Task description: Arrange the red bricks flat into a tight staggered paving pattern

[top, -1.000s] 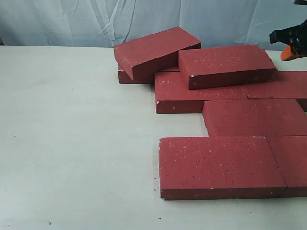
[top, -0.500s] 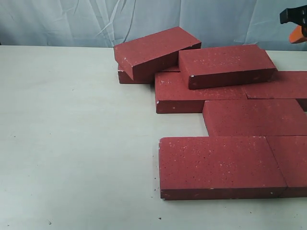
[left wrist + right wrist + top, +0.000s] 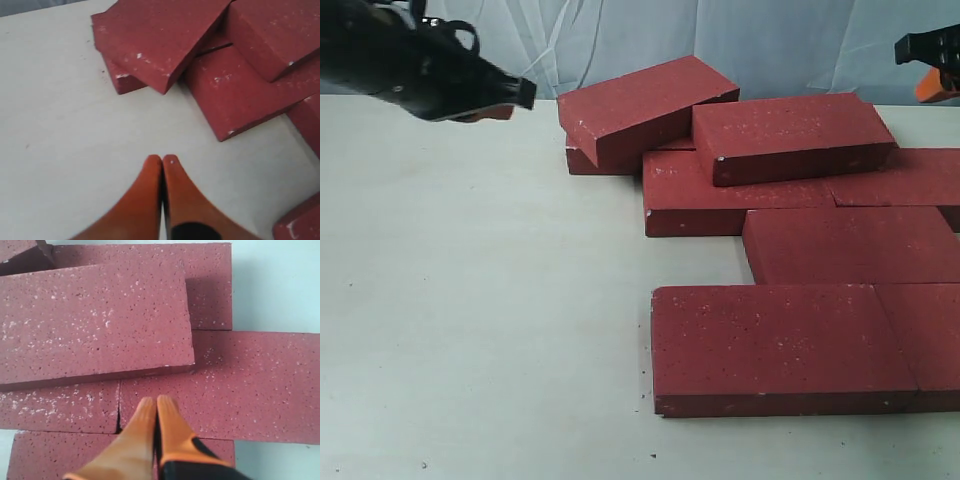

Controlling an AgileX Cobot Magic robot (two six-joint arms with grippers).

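Several red bricks lie on the right half of the pale table. Flat ones form rows: a front brick (image 3: 780, 345), one behind it (image 3: 850, 245) and one further back (image 3: 720, 195). Two rest on top of others: a tilted brick (image 3: 645, 105) at the back left and a raised brick (image 3: 790, 135) beside it. My left gripper (image 3: 505, 100) hovers shut left of the tilted brick (image 3: 155, 40), its fingertips (image 3: 162, 159) over bare table. My right gripper (image 3: 930, 70) is shut and empty at the back right edge, above flat bricks (image 3: 250, 385) near the raised brick (image 3: 95, 325).
A wrinkled blue-grey cloth (image 3: 520, 45) hangs behind the table. The pale table surface (image 3: 470, 300) stretches left of the bricks. The brick rows run off the right edge of the exterior view.
My left arm has come into the exterior view from the upper left. The right gripper has risen a little at the right edge. The bricks have not moved.
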